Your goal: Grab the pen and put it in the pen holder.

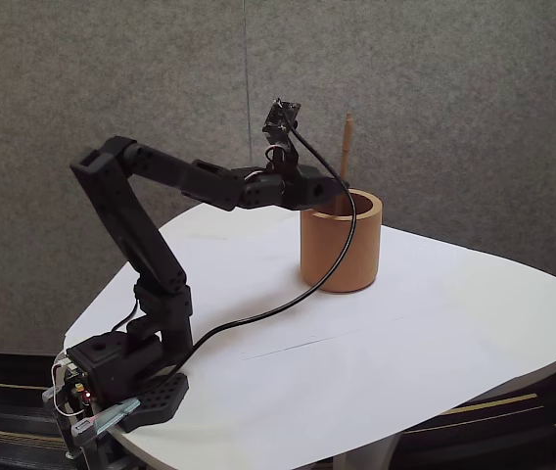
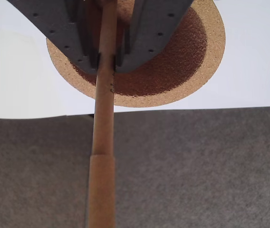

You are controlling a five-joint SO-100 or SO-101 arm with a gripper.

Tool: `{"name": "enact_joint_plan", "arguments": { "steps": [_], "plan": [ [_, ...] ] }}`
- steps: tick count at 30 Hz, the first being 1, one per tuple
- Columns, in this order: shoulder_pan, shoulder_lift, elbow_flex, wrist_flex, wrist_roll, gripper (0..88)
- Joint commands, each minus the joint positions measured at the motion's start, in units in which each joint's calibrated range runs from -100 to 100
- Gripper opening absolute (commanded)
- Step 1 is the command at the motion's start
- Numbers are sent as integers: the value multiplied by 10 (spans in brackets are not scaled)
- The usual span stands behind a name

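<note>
The pen [image 2: 104, 109] stands between the fingers of the gripper [image 2: 106, 59]. The pen holder [image 1: 342, 245] sits directly below the gripper, on the table [image 1: 435, 333].

Even, diffuse light; table [image 1: 376, 333] near-overexposed white. Fixed view is slightly soft and grainy. Wrist view: pen [image 2: 102, 156] close and blurred.

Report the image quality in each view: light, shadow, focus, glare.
Fixed view: even, soft light, the white table bright but not blown out, faint shadow beside the pen holder; the pen is sharp. Wrist view: the pen runs close to the lens and looks slightly soft at the bottom, the gripper sits in shade, the holder's inside is darker than its rim, and the table is nearly overexposed.
</note>
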State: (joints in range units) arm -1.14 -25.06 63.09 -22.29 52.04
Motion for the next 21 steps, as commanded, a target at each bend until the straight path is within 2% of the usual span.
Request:
{"name": "enact_joint_plan", "arguments": {
  "steps": [1, 8, 21],
  "plan": [
    [-2, 12, -25, -5, -1, 4],
    [-6, 101, -111, -5, -1, 4],
    [-8, 130, -116, -4, -1, 9]
  ]
}}
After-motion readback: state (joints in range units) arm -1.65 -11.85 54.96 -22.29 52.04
